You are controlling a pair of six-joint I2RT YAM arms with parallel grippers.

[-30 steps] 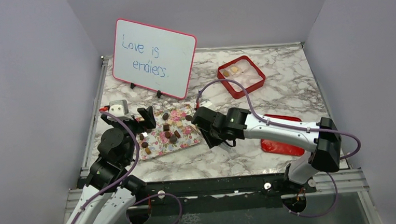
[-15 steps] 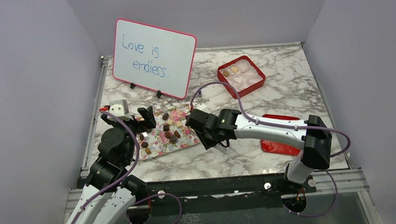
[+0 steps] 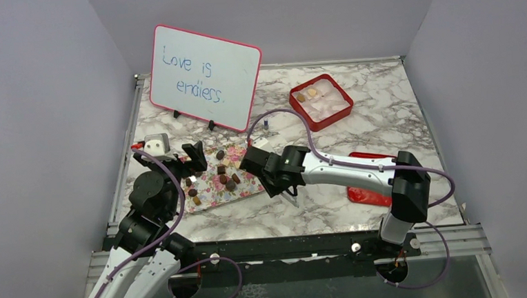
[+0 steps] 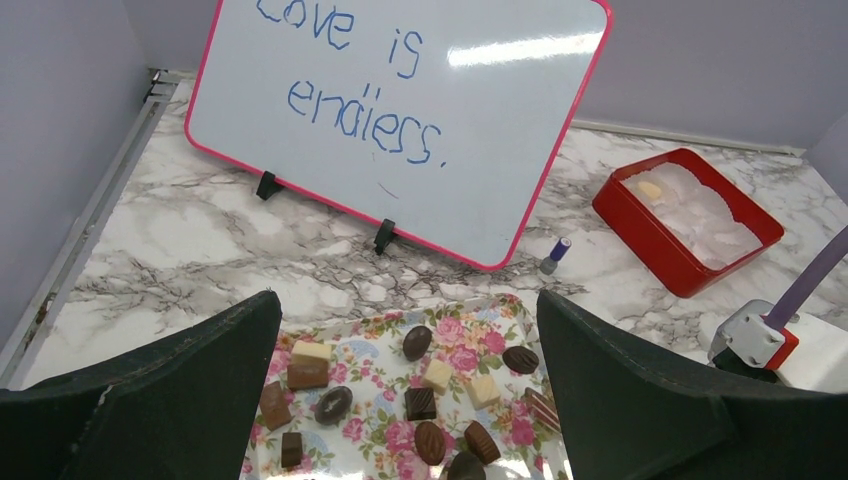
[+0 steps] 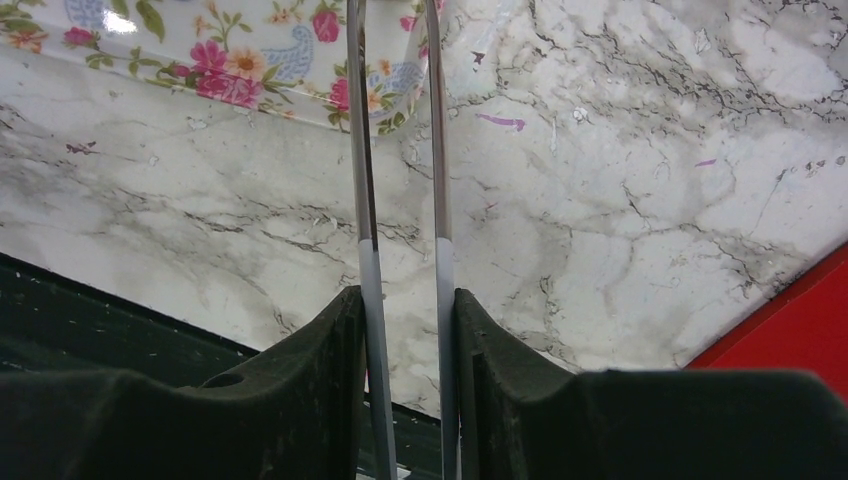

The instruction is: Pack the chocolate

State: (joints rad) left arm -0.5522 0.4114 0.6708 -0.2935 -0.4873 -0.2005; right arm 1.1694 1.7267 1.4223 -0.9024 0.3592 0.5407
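The chocolate (image 3: 224, 179) lies as several dark, reddish and pale pieces (image 4: 421, 403) on a floral tray (image 3: 249, 186) (image 4: 370, 432). Two more pieces (image 3: 306, 95) sit in the red box (image 3: 335, 117) (image 4: 640, 235) at the back right. My left gripper (image 3: 171, 158) (image 4: 405, 300) hangs wide open above the tray's left part, nothing between its fingers. My right gripper (image 3: 276, 183) (image 5: 400, 295) is at the tray's right corner, shut on metal tweezers (image 5: 365, 150) (image 3: 293, 199). The two blades stand slightly apart and run off the top of the right wrist view over the tray's corner.
A pink-framed whiteboard (image 3: 204, 76) stands on small feet behind the tray. A small marker cap (image 3: 265, 123) (image 4: 553, 255) lies between board and box. The red lid (image 3: 370, 194) lies flat under my right arm. The table's dark front rail (image 5: 120, 330) is close.
My right arm has moved slightly left and down, keeping the gripper and tweezers by the tray's right corner. The left arm and the chocolates have not moved.
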